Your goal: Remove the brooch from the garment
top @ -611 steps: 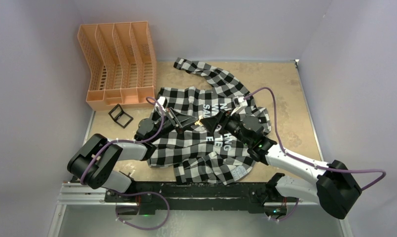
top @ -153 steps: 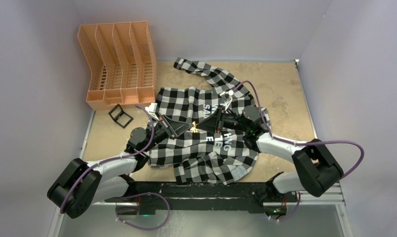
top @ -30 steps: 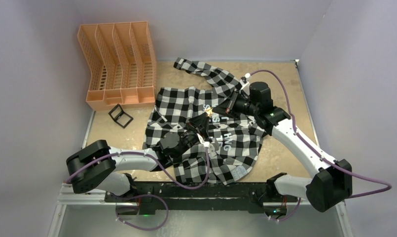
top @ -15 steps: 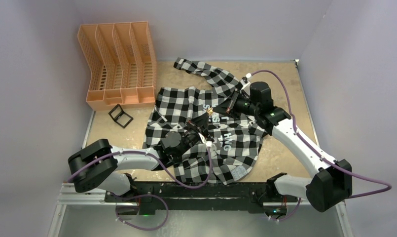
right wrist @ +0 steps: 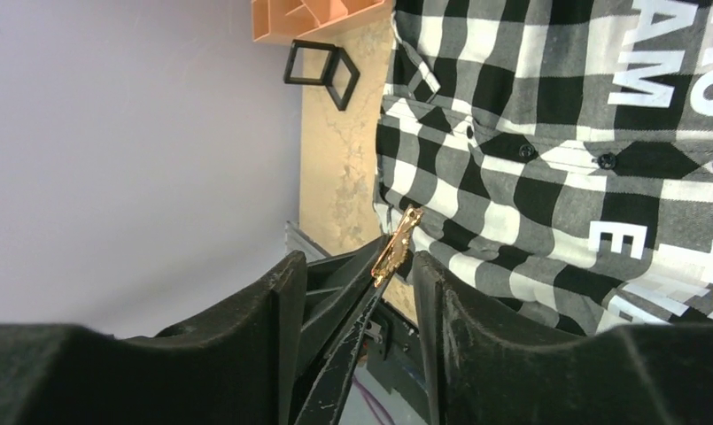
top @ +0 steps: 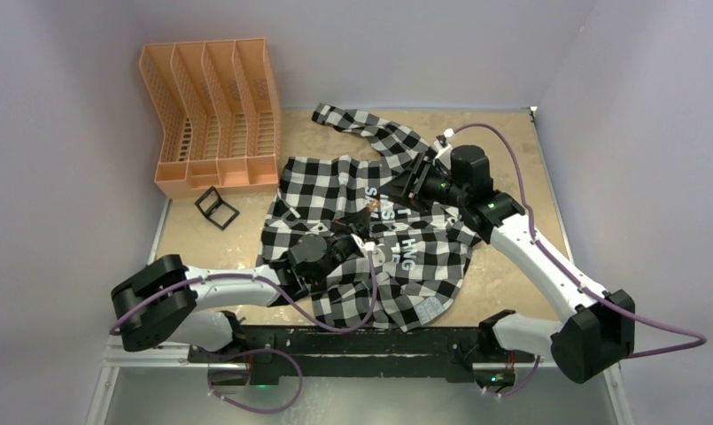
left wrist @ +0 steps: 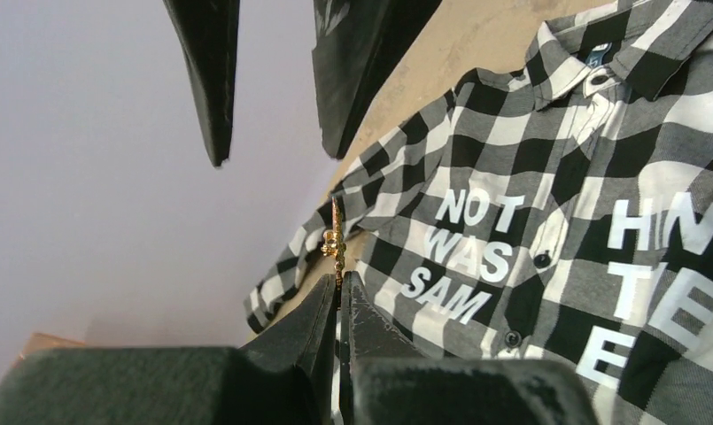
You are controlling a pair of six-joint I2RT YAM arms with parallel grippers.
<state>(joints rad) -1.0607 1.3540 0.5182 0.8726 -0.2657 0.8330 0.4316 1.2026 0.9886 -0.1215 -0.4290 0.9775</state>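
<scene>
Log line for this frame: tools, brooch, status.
left tool: shut on brooch | right tool: open, near brooch | garment: flat on table | status: brooch appears lifted off garment

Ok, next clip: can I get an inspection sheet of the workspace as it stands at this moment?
Surface: tan table, mottled.
Job's things: garment spread out, lettering up; brooch held upright, apparently free of the cloth.
Clutter: orange file rack at far left; small black wire frame just in front of it.
Grippers: left gripper shut on the brooch; right gripper open, fingertips just short of the brooch.
Cables: purple cable loops over the garment's near part.
Surroundings: pale lilac walls; nothing else seen.
</scene>
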